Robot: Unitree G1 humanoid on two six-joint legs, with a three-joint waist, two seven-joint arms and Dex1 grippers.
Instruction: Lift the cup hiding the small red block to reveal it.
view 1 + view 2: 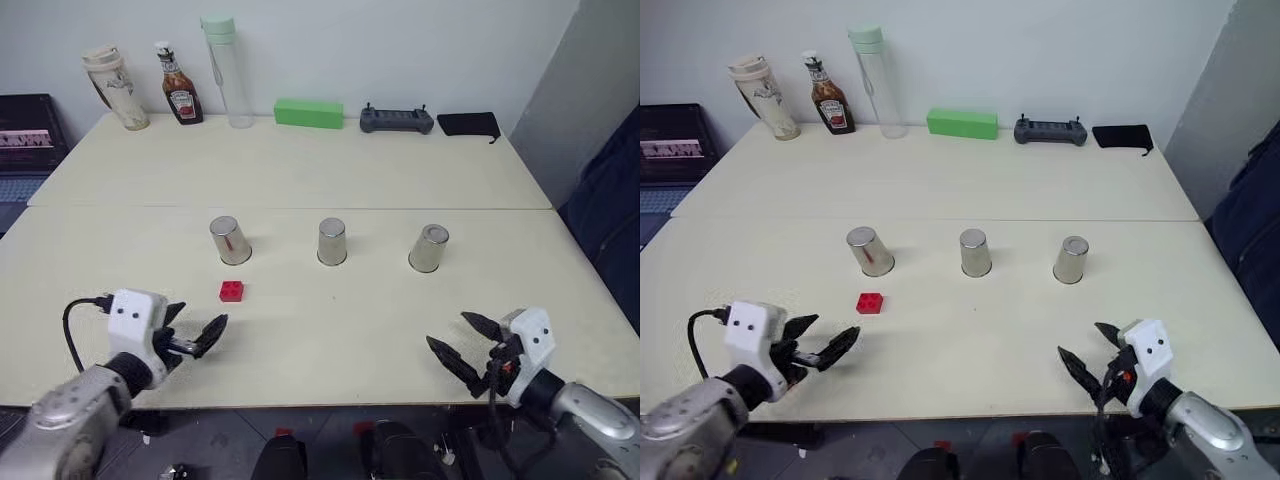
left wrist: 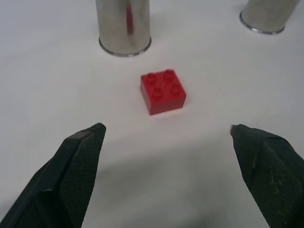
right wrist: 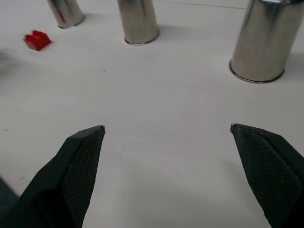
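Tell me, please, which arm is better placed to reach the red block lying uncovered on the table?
The left. The left gripper hangs open just in front of the red block, which sits before the left cup. The right gripper, also open, is far off near the right cup.

The cream table (image 1: 300,170) bore three upturned metal cups (image 1: 331,241) in a row. A small red block (image 1: 231,290) lay uncovered near the left cup

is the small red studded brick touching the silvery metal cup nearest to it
Apart. In the left wrist view, bare table shows between the small red studded brick and the rim of the nearest silvery metal cup.
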